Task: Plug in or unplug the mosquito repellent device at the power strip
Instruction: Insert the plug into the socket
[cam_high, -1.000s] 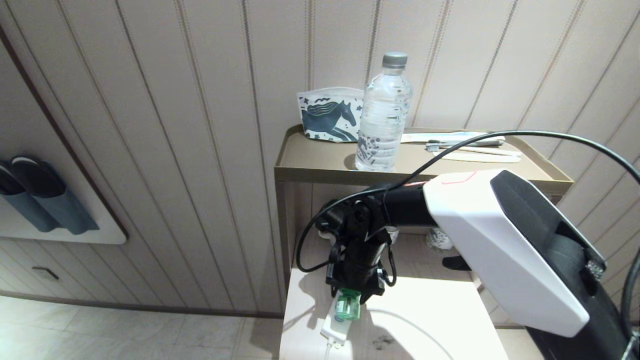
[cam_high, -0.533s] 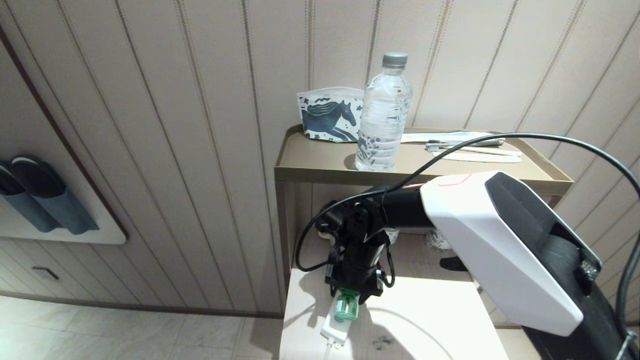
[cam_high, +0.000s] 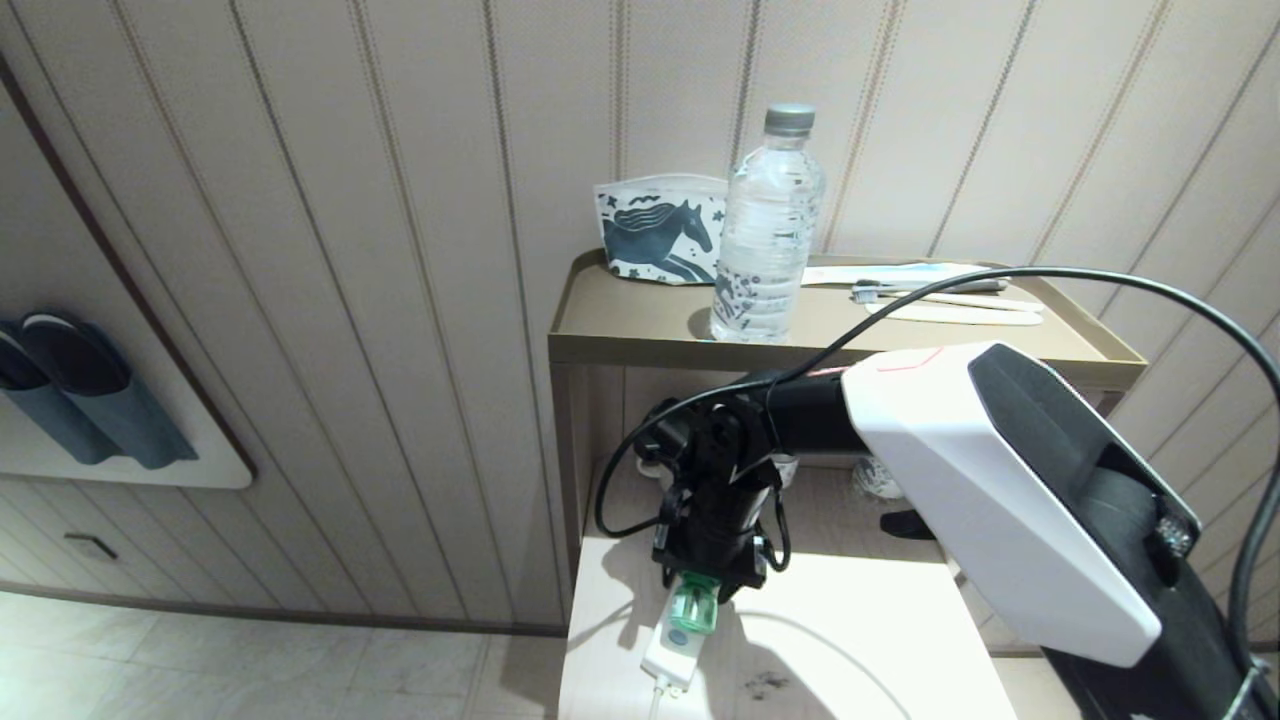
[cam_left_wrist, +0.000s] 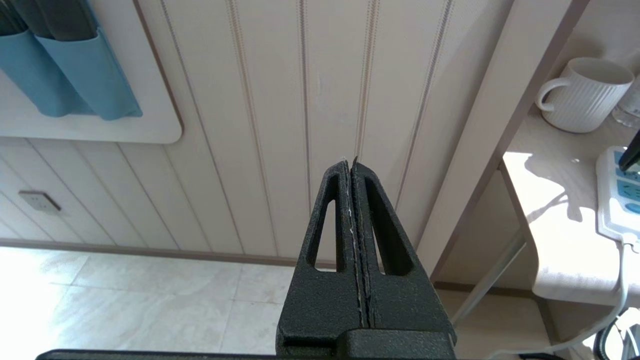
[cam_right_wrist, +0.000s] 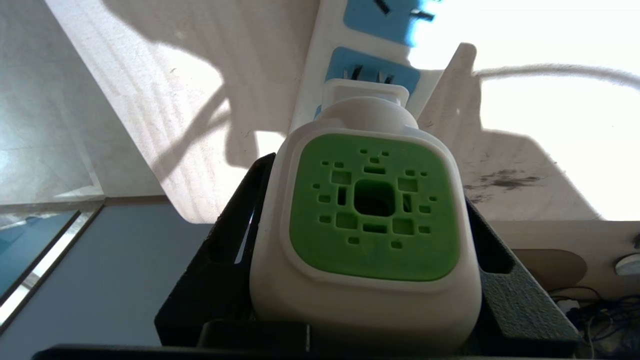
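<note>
The right gripper is clamped on the white head of the mosquito repellent device, one finger on each flank, so the green vented top faces the wrist and the plug end points at the power strip. In the wrist view, the device's plug block meets a light-blue socket face; whether the prongs are seated cannot be told. In the head view, the device sits at 6 o'clock of the gripper, over the strip's near end on the pale counter. Holding it by the sides likely keeps the pull or push in line with the socket. At 12 o'clock, on the upper shelf, stand a clear water bottle and a horse-print pouch. The left gripper hangs pressed together, parked off to the side.
</note>
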